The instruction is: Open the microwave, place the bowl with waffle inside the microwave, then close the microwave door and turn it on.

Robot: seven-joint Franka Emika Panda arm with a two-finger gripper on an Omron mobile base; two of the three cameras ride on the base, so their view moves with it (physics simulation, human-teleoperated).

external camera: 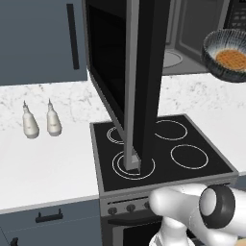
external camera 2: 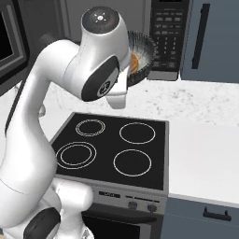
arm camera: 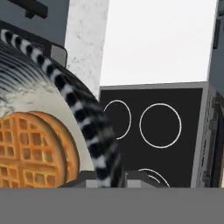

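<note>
The microwave (external camera: 192, 29) stands above the back of the counter, its grey interior showing. The microwave door (external camera: 141, 81) is swung wide open and juts toward me over the stove. The bowl (external camera: 228, 55) hangs in the air in front of the open cavity, to the right of the door, with the waffle (external camera: 229, 57) inside it. In the right base view the bowl (external camera 2: 144, 51) is half hidden behind my wrist, beside the button panel (external camera 2: 170, 35). In the hand view my gripper (arm camera: 107, 180) is shut on the striped rim of the bowl (arm camera: 83, 118), next to the waffle (arm camera: 35, 148).
The black four-ring stovetop (external camera: 158, 149) lies under the door and bowl. Two white bottles (external camera: 30, 122) stand on the left counter. Blue-grey cabinet doors with black bar handles (external camera: 72, 36) (external camera 2: 210, 37) flank the microwave. White counter (external camera 2: 205, 149) extends right of the stove.
</note>
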